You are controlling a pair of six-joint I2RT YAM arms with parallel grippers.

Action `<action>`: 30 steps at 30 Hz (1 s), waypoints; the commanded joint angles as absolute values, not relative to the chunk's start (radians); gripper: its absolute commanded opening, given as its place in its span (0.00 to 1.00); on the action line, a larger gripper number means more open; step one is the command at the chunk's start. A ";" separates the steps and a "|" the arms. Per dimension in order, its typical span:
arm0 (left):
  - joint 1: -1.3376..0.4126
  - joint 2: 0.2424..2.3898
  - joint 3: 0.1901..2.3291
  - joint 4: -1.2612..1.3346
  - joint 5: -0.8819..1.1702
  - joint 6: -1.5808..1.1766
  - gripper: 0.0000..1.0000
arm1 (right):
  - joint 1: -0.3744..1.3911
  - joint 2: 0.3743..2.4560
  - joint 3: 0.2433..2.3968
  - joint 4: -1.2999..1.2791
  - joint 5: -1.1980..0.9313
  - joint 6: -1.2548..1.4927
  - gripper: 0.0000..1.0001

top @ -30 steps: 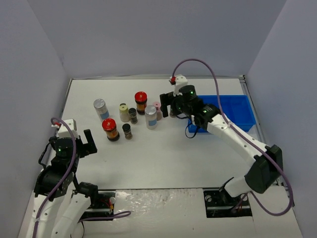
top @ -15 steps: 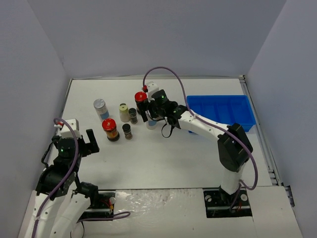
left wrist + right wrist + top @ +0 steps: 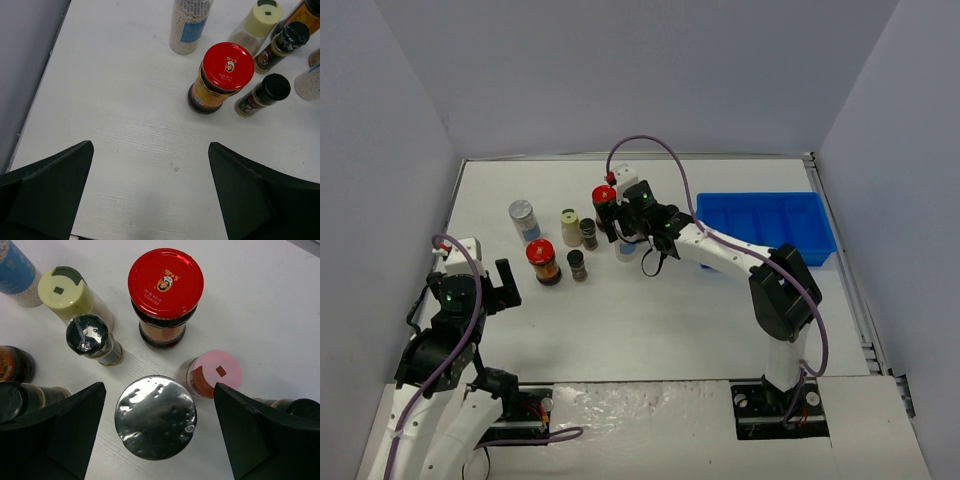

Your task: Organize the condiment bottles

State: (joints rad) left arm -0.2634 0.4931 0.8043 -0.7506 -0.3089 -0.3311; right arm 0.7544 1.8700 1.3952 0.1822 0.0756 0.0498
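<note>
With the right end effector (image 3: 159, 386) open astride the silver-lidded jar (image 3: 155, 417), which stands on the table (image 3: 260, 300) mid-cluster, lower it and close squarely on the jar's body, keeping clear of the pink-capped jar (image 3: 216, 371) just beside.

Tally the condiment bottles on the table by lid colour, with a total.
Red lids: 2
Silver lids: 2
Cream lid: 1
Pink cap: 1
Black caps: 3
Total: 9

Clustered upright on the counter (image 3: 670, 320): red-lidded sauce jars (image 3: 165, 282), silver-lidded shakers (image 3: 155, 417), a cream-capped bottle (image 3: 65, 288), pink-capped bottle (image 3: 216, 371), black-capped bottles (image 3: 87, 335).
</note>
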 commanded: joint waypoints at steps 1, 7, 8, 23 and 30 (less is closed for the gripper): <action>-0.263 0.516 0.822 -0.687 -0.325 -0.349 0.97 | 0.757 1.870 1.404 0.277 0.043 0.077 0.84; -0.264 0.515 0.821 -0.687 -0.327 -0.351 0.97 | 0.764 1.875 1.385 0.285 0.028 0.092 0.79; -0.264 0.515 0.821 -0.688 -0.328 -0.350 0.97 | 0.765 1.878 1.383 0.285 0.028 0.096 0.79; -0.269 0.508 0.822 -0.690 -0.334 -0.353 0.97 | 0.767 1.855 1.338 0.296 0.058 0.099 0.44; -0.270 0.502 0.819 -0.690 -0.338 -0.353 0.97 | 0.765 1.718 1.347 0.235 0.072 0.092 0.06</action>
State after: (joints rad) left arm -0.2638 0.4927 0.8043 -0.7509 -0.3168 -0.3435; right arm 0.7605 1.8616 1.3341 0.2344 0.0517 0.0860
